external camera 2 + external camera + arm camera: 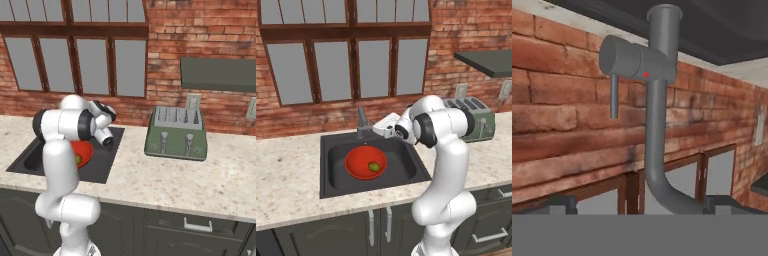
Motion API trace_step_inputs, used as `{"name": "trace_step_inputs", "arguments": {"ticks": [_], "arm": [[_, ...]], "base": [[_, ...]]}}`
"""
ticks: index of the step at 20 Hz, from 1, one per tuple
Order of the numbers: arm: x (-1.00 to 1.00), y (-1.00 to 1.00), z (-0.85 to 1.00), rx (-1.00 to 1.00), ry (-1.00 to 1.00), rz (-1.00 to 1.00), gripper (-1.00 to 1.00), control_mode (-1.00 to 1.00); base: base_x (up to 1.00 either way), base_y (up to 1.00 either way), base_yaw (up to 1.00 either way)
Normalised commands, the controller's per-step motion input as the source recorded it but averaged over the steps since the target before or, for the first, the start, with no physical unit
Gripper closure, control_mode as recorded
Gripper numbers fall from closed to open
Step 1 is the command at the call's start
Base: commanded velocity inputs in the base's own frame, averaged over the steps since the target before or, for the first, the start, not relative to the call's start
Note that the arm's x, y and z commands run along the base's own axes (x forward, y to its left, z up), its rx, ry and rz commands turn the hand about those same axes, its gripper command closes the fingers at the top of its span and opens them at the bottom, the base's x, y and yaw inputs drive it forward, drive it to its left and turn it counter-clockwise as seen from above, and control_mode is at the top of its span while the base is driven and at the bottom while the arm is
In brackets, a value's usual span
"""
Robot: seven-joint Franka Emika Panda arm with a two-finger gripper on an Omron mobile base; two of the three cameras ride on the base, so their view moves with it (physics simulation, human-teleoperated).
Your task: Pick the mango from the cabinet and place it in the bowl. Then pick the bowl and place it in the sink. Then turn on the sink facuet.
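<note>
Faucet sits closest in the hand view, upside down there, its grey pipe between the two finger tips, side lever hanging off the body with a red dot. Fingers spread wide, nothing held, not touching the faucet. Left base view: gripper is just right of the faucet at the sink's back edge, arm bent over the sink. Bowl red, sits inside the sink, left of centre. Mango lies in the bowl, toward its right side. Right base view: bowl partly hidden behind the arm, mango barely peeking out. Toaster green, on the surface right of the sink, well apart. Cabinet shelf up high at right, against the brick wall. Window behind the sink.
</note>
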Motion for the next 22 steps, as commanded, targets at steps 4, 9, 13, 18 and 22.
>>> {"name": "trace_step_inputs", "arguments": {"ticks": [4, 9, 13, 18, 22], "arm": [[0.51, 0.15, -0.39, 0.0, 0.04, 0.0, -1.0, -1.0], [0.54, 0.25, -0.28, -0.01, 0.03, 0.0, -1.0, -1.0], [0.46, 0.08, -0.19, 0.0, 0.04, -0.01, -1.0, -1.0], [0.44, 0.0, -0.17, 0.0, 0.05, -0.03, -1.0, -1.0], [0.44, 0.0, -0.23, 0.0, 0.03, -0.05, -1.0, -1.0]], "base": [[0.0, 0.0, 0.0], [0.0, 0.0, 0.0], [0.0, 0.0, 0.0], [0.0, 0.0, 0.0], [0.0, 0.0, 0.0]]}}
